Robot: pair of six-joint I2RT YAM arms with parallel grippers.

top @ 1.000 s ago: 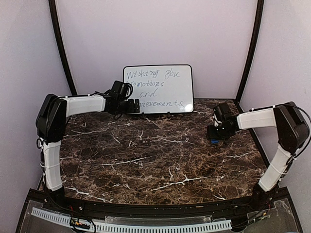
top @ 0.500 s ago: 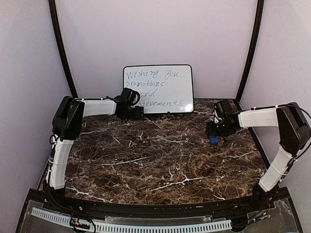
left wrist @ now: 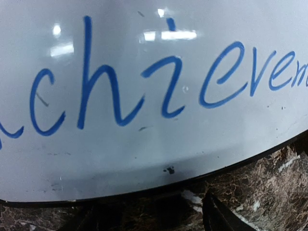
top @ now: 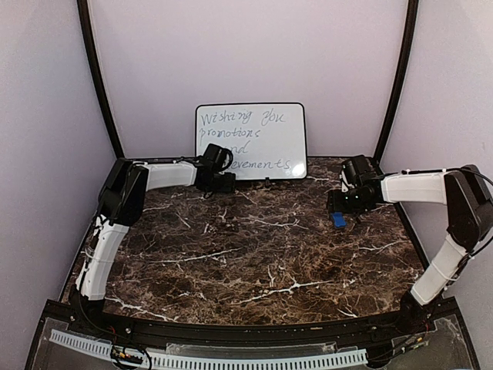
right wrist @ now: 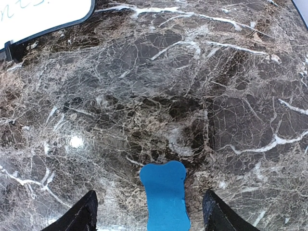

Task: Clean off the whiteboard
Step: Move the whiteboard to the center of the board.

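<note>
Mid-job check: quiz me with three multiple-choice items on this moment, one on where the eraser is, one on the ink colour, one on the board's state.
1. Where is the blue eraser?
A) flat on the marble table, between the fingers of the right gripper
B) propped on the board's top edge
C) hanging on the back wall

2. What colour is the writing?
A) red
B) green
C) blue

3. What state is the whiteboard in?
A) wiped clean
B) upright, covered with handwriting
C) face down on the table

Answers: 1 A, the right wrist view shows it lying between the open fingers, touching neither; 2 C, the left wrist view shows blue letters up close; 3 B, the top view shows it standing at the back with lines of text.
</note>
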